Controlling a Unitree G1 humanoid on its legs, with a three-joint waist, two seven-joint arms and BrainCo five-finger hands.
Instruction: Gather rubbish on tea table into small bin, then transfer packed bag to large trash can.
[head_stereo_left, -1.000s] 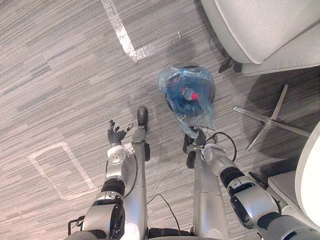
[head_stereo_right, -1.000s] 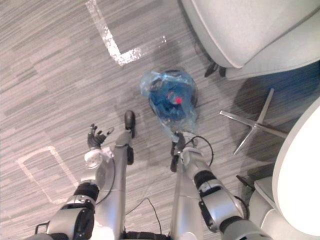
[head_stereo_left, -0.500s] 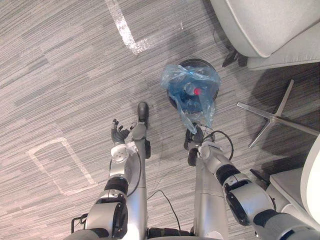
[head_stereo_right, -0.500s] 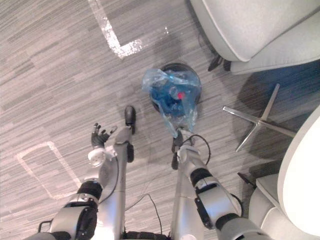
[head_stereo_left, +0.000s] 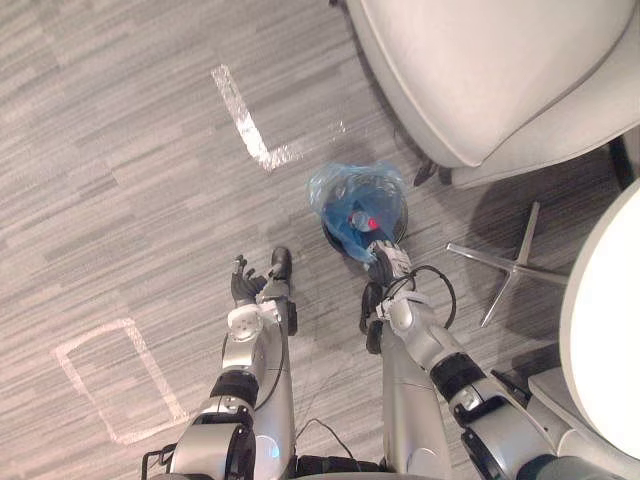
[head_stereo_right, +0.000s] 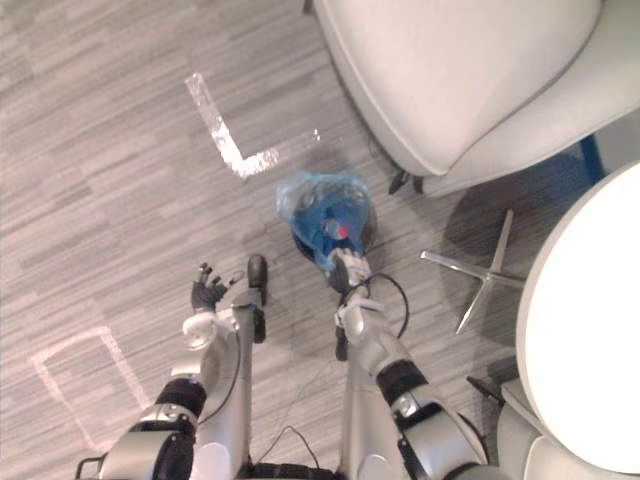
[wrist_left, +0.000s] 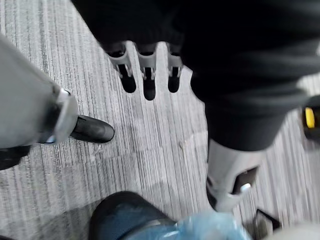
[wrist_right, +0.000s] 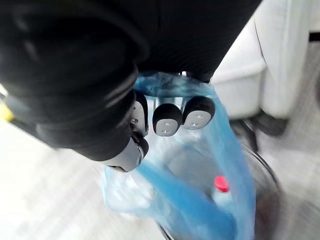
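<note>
While your right hand (head_stereo_left: 384, 262) pinches the bunched neck of the blue bag (head_stereo_left: 352, 190), which sits in the small bin (head_stereo_left: 337, 240) on the floor (head_stereo_left: 120, 180), expect thin, slippery, lightly loaded film; grip that neck. Your left hand (head_stereo_left: 243, 286) hangs open.

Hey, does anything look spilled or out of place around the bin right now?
Nothing looks spilled. The blue bag bulges crumpled above the small bin instead of lining it neatly, and the right hand is curled round the bag's top. A red-capped bottle sits inside the bag. The left hand is open.
</note>
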